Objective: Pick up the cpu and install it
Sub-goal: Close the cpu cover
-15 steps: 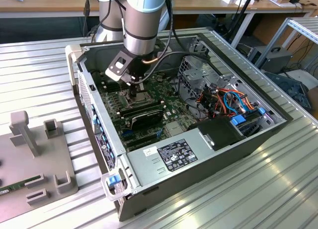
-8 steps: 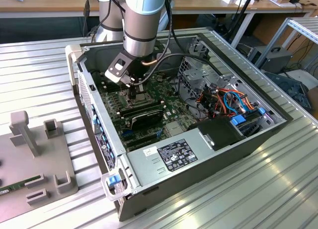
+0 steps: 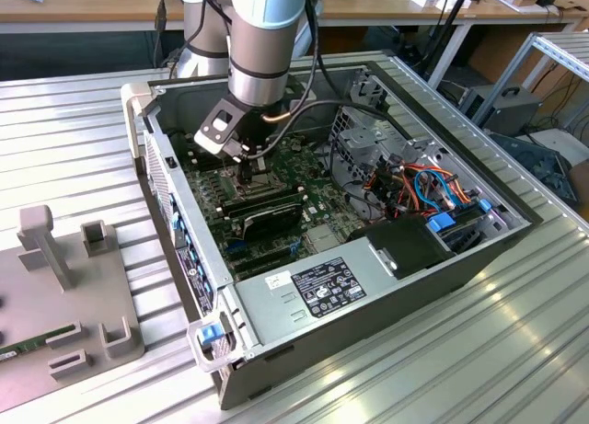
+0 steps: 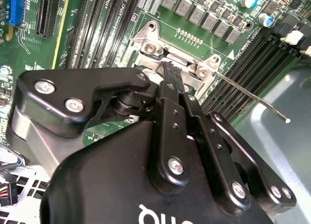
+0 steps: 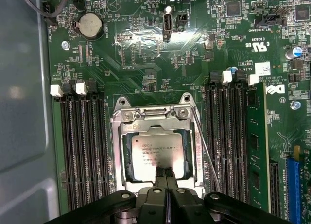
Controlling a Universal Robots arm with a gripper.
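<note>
Grey fixture plate [image 3: 37, 314] at the exterior view's left, outside the PC case [image 3: 386, 337]; posts + brackets stand on it.

Mid-frame: arm reaches down into the open case. The gripper [image 3: 248, 174] sits low over the motherboard [image 3: 317, 208].

First wrist view: the cpu [image 5: 155, 153] lies flat inside the socket frame [image 5: 118, 151], silvery lid up, edges approx. square to the frame. Looks placed; can't tell if fully seated. Fingers are pressed together w/ nothing betw. them, tips over the cpu's edge on the arm's side. Contact w/ lid: can't tell. Second wrist view agrees: pads closed, tip at the frame.

The retention lever [image 5: 204, 146], a thin wire, runs just beside the socket. In the second wrist view the retention lever [image 4: 252, 100] angles up and away w/ its free end in the air, so judged unlatched.

Memory slots [image 5: 82, 146] flank the socket on both sides. One green memory stick [image 5: 255, 146] is fitted beyond the lever.

Exterior view's right: orange/blue cables [image 3: 414, 180], well apart from the gripper; no concern.

Risks (judgement):
- Tips are off-centre on the lid. Downward load there could tip the chip and bend socket contacts.
- Sideways drag w/ tips touching could slide the cpu off its keying.
- The lever wire is near the gripper links, so a snag could yank the frame.
- If the chip is not fully down, clamping would crush it.
</note>
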